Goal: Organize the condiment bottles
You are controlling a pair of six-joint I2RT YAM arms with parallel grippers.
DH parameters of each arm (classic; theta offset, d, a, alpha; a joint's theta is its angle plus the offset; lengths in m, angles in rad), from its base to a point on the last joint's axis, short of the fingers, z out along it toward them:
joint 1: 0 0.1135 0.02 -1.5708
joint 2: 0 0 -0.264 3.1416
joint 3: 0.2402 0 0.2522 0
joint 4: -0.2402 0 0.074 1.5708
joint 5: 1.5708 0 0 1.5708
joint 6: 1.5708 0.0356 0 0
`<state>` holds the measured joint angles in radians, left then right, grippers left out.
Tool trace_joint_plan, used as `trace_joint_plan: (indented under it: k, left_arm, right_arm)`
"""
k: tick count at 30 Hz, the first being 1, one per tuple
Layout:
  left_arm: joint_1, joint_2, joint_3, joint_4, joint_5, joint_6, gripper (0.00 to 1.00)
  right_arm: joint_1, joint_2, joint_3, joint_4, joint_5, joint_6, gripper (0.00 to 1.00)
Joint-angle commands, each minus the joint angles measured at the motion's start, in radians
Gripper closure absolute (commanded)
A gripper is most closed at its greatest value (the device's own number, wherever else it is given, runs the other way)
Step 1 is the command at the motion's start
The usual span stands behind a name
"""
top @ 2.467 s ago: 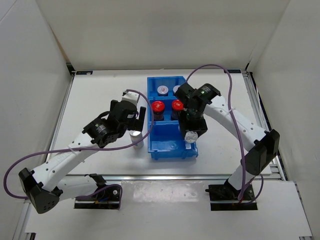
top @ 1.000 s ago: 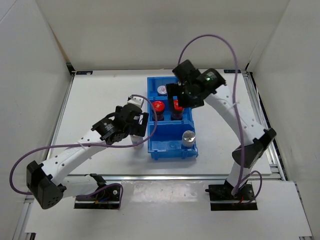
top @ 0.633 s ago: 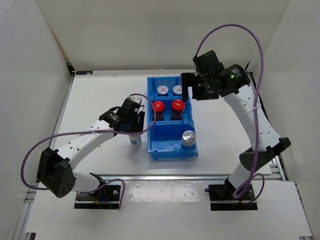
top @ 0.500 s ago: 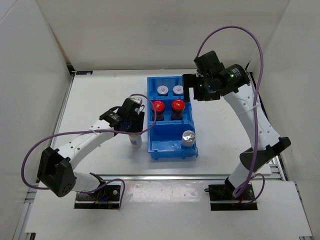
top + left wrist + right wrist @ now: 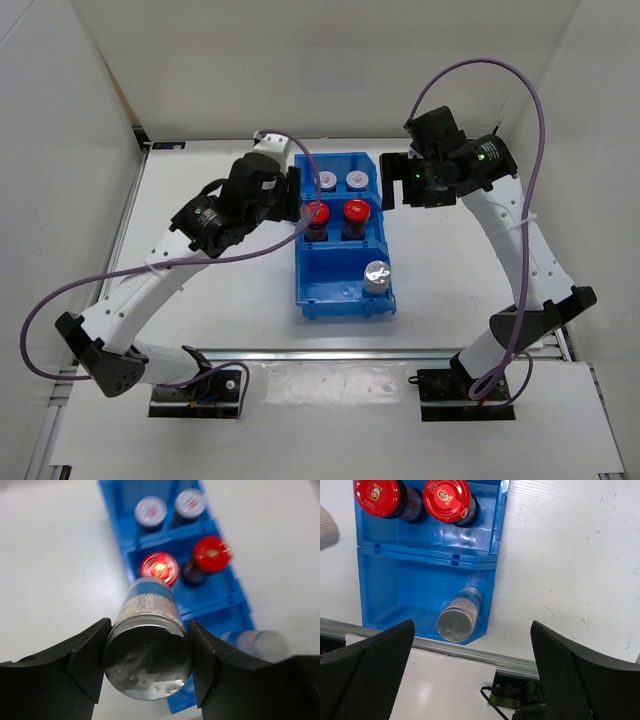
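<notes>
Blue plastic bin [image 5: 325, 285] sits mid-tabletop [image 5: 200, 300] with three compartments: the grey-white-capped pair [image 5: 327, 180] at the far end, the red-capped pair [image 5: 355, 210] in the middle, one silver bottle [image 5: 376, 275] standing in the near right corner. My left fingers [image 5: 80, 665] are clamped on the other silver bottle [image 5: 148, 662], a granule-filled cylinder with a shiny metal end, held by the bin's left wall near the red caps. My right fingers [image 5: 370, 675] are spread wide, empty, right of the bin.
</notes>
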<state>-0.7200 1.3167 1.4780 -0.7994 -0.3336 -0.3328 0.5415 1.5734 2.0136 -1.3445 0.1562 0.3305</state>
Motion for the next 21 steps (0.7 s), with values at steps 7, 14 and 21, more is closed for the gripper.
trace_joint_plan:
  k: [7, 14, 21]
  left_arm:
    - [-0.211, 0.104, 0.145, 0.045, 0.037, 0.058, 0.89]
    - [-0.255, 0.160, 0.085, 0.045, 0.074, 0.006, 0.89]
    - [-0.256, 0.234, 0.016, 0.045, 0.074, -0.038, 0.86]
  right_arm:
    - [-0.029, -0.053, -0.069, -0.113, 0.002, -0.007, 0.00]
    - [-0.029, -0.072, -0.119, -0.113, 0.011, -0.007, 0.00]
    - [-0.029, -0.101, -0.151, -0.122, 0.022, -0.007, 0.00]
